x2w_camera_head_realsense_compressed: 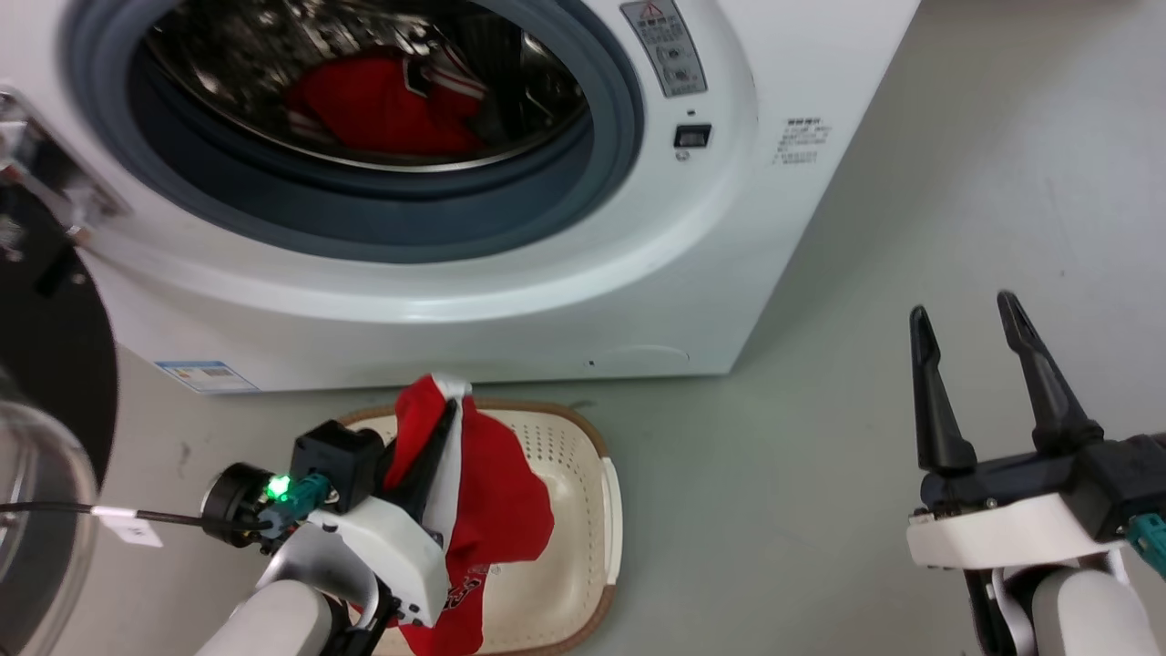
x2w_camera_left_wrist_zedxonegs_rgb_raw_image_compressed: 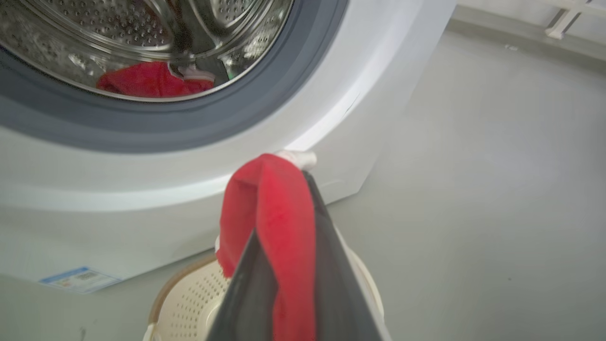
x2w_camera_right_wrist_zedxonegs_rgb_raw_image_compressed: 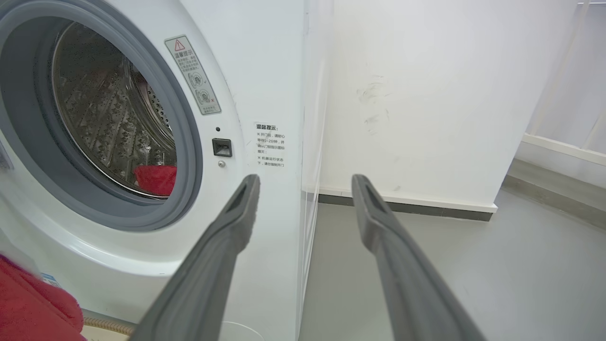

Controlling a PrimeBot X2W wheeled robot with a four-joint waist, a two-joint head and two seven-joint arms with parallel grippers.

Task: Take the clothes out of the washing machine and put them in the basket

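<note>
My left gripper (x2w_camera_head_realsense_compressed: 448, 401) is shut on a red garment with a white stripe (x2w_camera_head_realsense_compressed: 496, 510), which hangs over the cream basket (x2w_camera_head_realsense_compressed: 583, 456) on the floor in front of the washing machine (x2w_camera_head_realsense_compressed: 547, 301). In the left wrist view the red garment (x2w_camera_left_wrist_zedxonegs_rgb_raw_image_compressed: 279, 203) is draped over my fingers (x2w_camera_left_wrist_zedxonegs_rgb_raw_image_compressed: 326, 265), above the basket (x2w_camera_left_wrist_zedxonegs_rgb_raw_image_compressed: 189, 298). A second red garment (x2w_camera_head_realsense_compressed: 383, 105) with striped trim lies inside the steel drum; it also shows in the wrist views, as the red garment (x2w_camera_left_wrist_zedxonegs_rgb_raw_image_compressed: 147, 80) and the red garment (x2w_camera_right_wrist_zedxonegs_rgb_raw_image_compressed: 156, 179). My right gripper (x2w_camera_head_realsense_compressed: 966, 314) stands open to the right of the machine, holding nothing.
The black-rimmed glass door (x2w_camera_head_realsense_compressed: 46, 410) hangs open at the left edge. Grey floor (x2w_camera_head_realsense_compressed: 865, 383) spreads to the right of the machine. A white wall (x2w_camera_right_wrist_zedxonegs_rgb_raw_image_compressed: 426, 94) with a dark skirting stands behind it.
</note>
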